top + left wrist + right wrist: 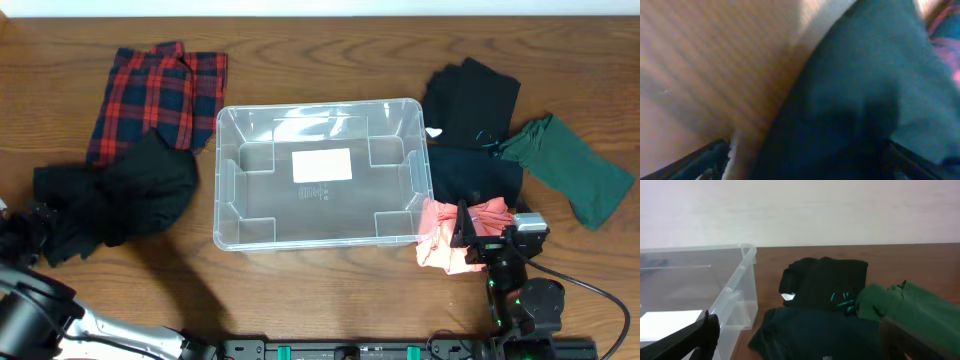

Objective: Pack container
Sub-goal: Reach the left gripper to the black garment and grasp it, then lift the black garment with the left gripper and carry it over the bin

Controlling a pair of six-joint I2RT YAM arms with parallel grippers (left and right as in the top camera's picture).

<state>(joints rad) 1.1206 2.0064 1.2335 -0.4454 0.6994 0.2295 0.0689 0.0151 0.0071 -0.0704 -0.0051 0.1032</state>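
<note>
Overhead: the container (262, 190) is centred on the counter (330, 290), empty bar its label (321, 164); nothing is packed yet. Six garments are left out: black heap (140, 190) and plaid cloth (155, 95) on its left; green cloth (570, 165), black fold (470, 100), navy cloth (475, 175) and pink cloth (440, 235) on its right. The left end effector (807, 157) is spread wide over the black heap, the right end effector (797, 330) spread wide by the pink cloth; neither is seen holding anything.

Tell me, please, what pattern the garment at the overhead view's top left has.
The garment is red-and-navy plaid, clearest in the overhead view.
</note>
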